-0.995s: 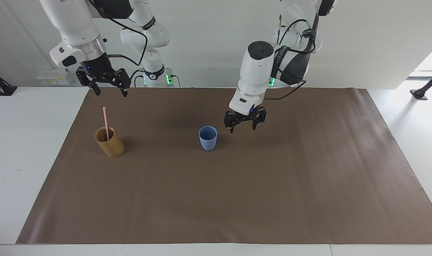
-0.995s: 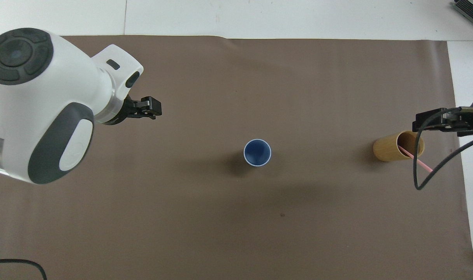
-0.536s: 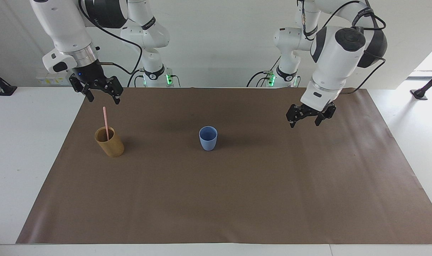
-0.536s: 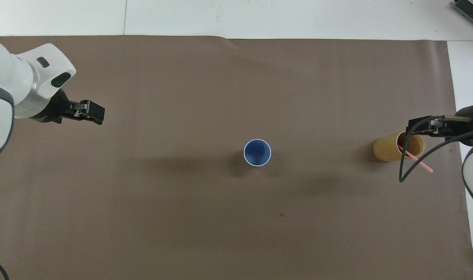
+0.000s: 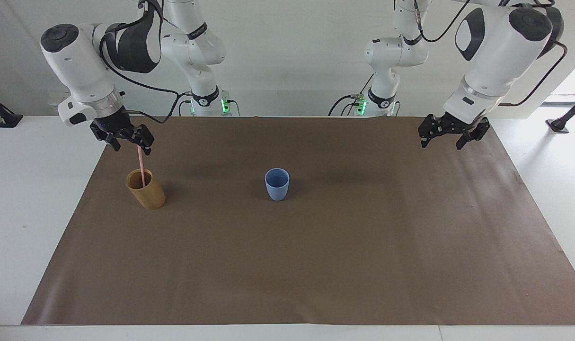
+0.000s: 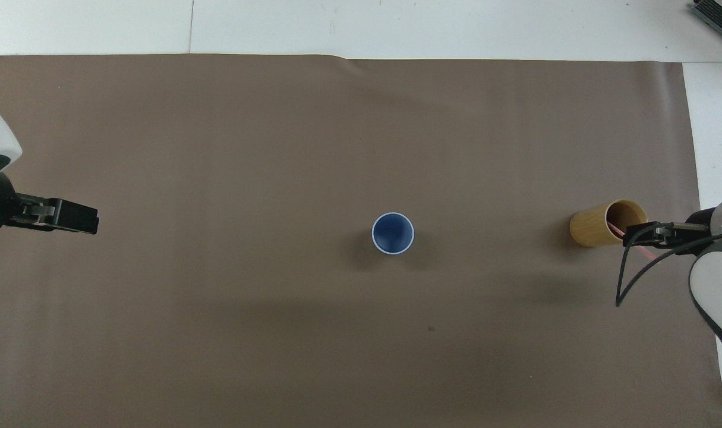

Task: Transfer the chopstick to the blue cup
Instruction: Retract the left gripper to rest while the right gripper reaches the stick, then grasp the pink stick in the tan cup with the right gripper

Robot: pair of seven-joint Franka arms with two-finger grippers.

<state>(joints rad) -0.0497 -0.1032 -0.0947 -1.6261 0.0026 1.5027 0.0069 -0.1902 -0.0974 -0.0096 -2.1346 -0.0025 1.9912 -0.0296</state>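
The pale pink chopstick (image 5: 141, 168) stands tilted in a tan cylindrical cup (image 5: 146, 190) toward the right arm's end of the brown mat; in the overhead view the chopstick (image 6: 615, 228) shows inside the tan cup (image 6: 595, 224) and again beyond my right gripper's fingers. My right gripper (image 5: 130, 148) hangs open just over that cup, with the stick's top end level with its fingertips and between them. The blue cup (image 5: 277, 184) stands upright and empty mid-mat, seen from above as a blue cup (image 6: 393, 233) with a pale rim. My left gripper (image 5: 441, 144) hovers open over the mat's other end.
The brown mat (image 5: 315, 265) covers most of the white table. My left gripper (image 6: 84, 217) and right gripper (image 6: 634, 233) sit at the overhead view's side edges. A black cable (image 6: 625, 279) loops down from the right wrist beside the tan cup.
My left arm has swung away from beside the blue cup to its own end of the mat. My right gripper has dropped down around the chopstick's top. Both stayed open.
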